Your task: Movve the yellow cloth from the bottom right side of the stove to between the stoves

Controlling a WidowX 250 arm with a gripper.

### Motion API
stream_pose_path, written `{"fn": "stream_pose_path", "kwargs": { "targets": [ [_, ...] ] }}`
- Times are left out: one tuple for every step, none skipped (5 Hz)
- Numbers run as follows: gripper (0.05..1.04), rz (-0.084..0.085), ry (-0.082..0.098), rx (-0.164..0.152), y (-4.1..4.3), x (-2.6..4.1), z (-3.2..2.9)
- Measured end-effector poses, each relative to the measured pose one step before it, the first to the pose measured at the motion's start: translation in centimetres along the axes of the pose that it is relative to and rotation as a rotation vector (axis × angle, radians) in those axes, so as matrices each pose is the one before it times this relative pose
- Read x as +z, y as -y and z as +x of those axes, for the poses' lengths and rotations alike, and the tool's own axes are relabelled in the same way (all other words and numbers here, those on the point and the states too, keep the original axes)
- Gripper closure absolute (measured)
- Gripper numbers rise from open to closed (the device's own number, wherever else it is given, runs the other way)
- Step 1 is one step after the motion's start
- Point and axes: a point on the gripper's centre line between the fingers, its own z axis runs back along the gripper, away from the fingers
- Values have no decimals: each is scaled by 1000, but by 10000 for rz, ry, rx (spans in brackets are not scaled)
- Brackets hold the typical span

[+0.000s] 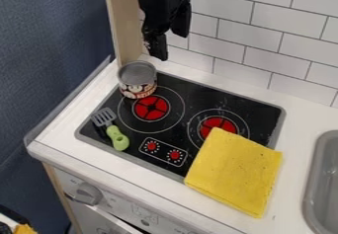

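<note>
- Far down and left of the fingers: a grey dial [86, 193] on the white front panel.
- Below and left of them: a slotted spatula with a green handle [117, 138], lying on the black stove [206, 97].
- Just left of the fingers: an upright wooden post [122, 25].
- Below them, slightly left: an open can [137, 82], upright at the stove's back left corner.
- Below the fingers, past the can: the left burner [151, 108], red.
- At the top, the gripper [167, 45] hangs pointing down, its two fingers parted and released.
- Below and right of them: the right burner [218, 123], partly covered.
- Farther down and right: the yellow cloth [236, 171], lying flat over the stove's front right corner, the right burner's lower edge and the white counter [290, 134].
- Farthest right of the fingers, well below: a grey sink [312, 183].
</note>
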Motion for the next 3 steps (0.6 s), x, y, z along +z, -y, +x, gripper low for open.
{"fn": "stream_pose_path", "kwargs": {
  "targets": [
    [84, 443, -29, 20, -732, -1214, -185],
    [83, 769, 965, -278, -1561, 418, -1987],
    [83, 136, 468, -159, -1191, 1833, -2317]
  ]
}}
